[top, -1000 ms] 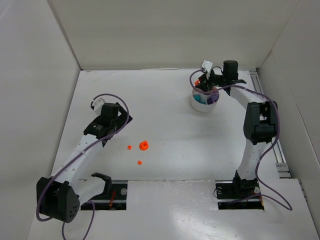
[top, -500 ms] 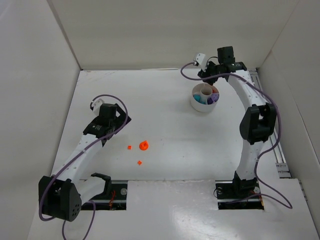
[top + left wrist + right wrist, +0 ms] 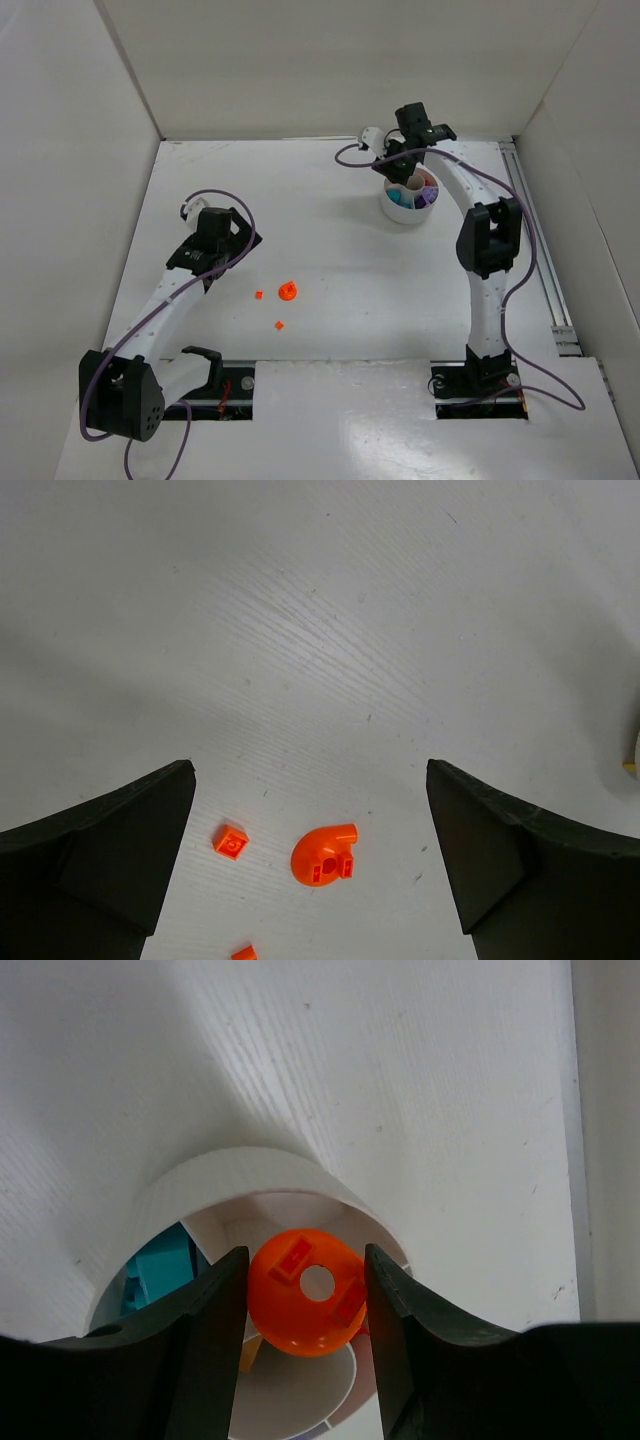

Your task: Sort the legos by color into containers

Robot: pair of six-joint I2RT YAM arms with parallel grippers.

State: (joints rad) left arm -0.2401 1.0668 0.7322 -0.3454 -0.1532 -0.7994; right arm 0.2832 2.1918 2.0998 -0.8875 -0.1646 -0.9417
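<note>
Right claw (image 3: 306,1270): round orange lego (image 3: 300,1312) is pinched over white dish (image 3: 240,1165). Left claw (image 3: 308,800): held spread above three orange legos (image 3: 325,853) on table (image 3: 300,630).

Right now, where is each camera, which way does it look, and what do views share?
Top external: high behind the bases, looking down on the table; left arm and right arm show whole.
Left wrist: on the left arm, looking down past the open left gripper at loose orange legos.
Right wrist: on the right arm, looking into the dish; the right gripper pinches an orange piece.
Shared: top and left wrist, the loose legos; top and right wrist, the dish.
</note>
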